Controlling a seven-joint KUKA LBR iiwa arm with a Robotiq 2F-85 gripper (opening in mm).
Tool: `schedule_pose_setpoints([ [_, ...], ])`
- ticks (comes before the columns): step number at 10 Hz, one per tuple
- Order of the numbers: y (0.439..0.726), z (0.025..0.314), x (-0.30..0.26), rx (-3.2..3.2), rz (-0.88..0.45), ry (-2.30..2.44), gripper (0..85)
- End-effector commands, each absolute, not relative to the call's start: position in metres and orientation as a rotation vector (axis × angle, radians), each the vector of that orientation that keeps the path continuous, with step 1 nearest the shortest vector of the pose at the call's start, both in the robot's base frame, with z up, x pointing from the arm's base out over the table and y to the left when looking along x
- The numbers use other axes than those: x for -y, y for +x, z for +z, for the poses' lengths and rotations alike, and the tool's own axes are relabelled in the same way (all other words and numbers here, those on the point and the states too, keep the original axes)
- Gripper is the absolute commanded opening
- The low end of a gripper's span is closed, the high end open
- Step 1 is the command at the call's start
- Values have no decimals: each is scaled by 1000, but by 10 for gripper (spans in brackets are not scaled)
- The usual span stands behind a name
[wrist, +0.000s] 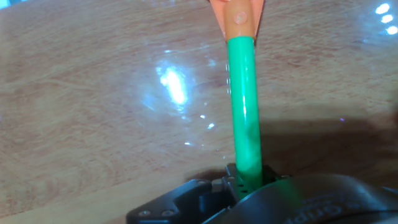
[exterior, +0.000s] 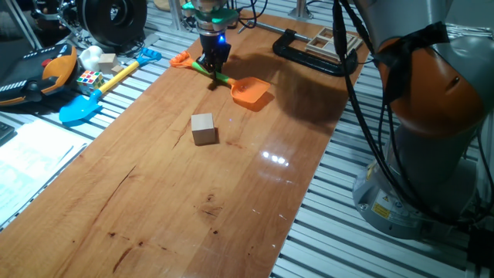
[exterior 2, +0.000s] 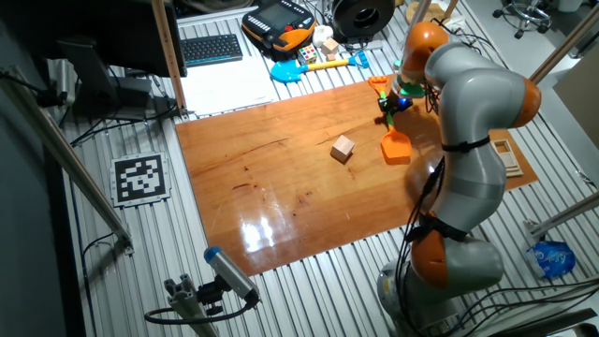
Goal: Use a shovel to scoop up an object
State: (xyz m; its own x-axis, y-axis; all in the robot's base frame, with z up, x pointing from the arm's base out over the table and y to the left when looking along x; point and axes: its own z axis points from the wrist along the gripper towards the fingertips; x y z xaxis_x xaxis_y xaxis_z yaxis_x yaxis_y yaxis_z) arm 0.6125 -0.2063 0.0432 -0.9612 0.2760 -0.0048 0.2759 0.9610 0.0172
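The shovel (exterior: 248,90) lies on the wooden table (exterior: 154,193) at its far side, with orange blade, green shaft and orange end piece. My gripper (exterior: 214,68) stands over the middle of the green shaft and is shut on it. In the hand view the green shaft (wrist: 244,106) runs from between my fingers up to the orange blade's neck. The wooden cube (exterior: 204,128) sits on the table nearer the camera than the blade, apart from it. In the other fixed view the gripper (exterior 2: 390,101) sits on the shovel (exterior 2: 394,145), with the cube (exterior 2: 343,148) to its left.
A blue-bladed toy shovel with a yellow shaft (exterior: 96,92) and a multicoloured puzzle cube (exterior: 88,78) lie off the table's far left edge. A black clamp (exterior: 312,54) lies on the table near its far edge. The arm's base (exterior: 424,154) stands at the right.
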Motion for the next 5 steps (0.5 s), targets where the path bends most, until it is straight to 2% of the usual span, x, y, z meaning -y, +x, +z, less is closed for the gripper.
schedule_pose_setpoints([
  [1, 611, 47, 207, -3092, 18, 468, 0],
  [5, 604, 62, 207, -3021, 23, 753, 0],
])
